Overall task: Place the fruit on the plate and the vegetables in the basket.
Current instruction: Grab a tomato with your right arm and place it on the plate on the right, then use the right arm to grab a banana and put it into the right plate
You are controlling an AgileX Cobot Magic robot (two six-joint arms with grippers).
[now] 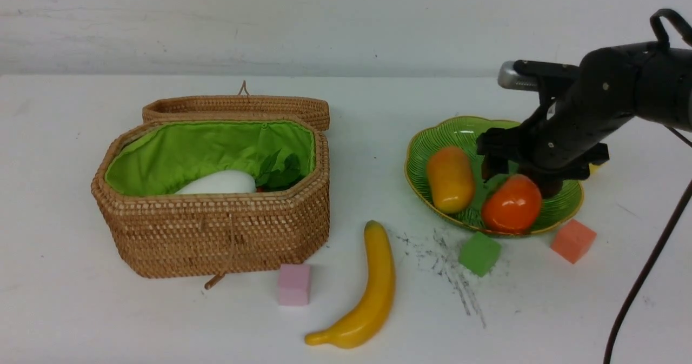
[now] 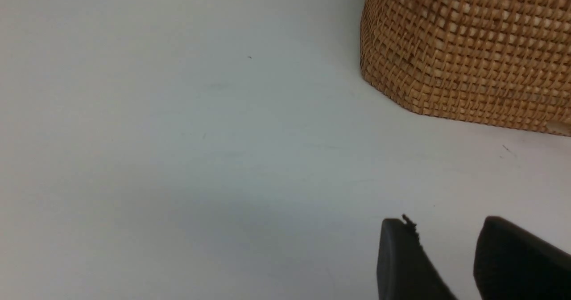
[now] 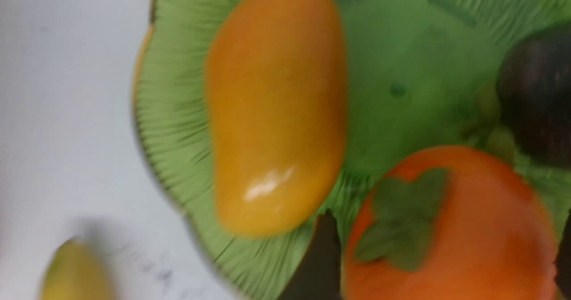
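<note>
Banana point(image 1: 363, 293) lies on the tabletop point(image 1: 108, 310), between basket point(image 1: 216, 234) and plate point(image 1: 459, 131). It looks smooth, hard and slippery, so you should grab its fat middle. Your right tool point(image 1: 513, 177) sits wide open above the orange fruit point(image 1: 511, 204); your left tool point(image 2: 450, 264) is partly open, empty.

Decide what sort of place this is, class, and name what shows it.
Probably a robot test bench or lab, not a kitchen: a bare white table against a plain wall, a black robot arm over the green ribbed glass plate, and glossy toy fruit like the yellow banana.
</note>
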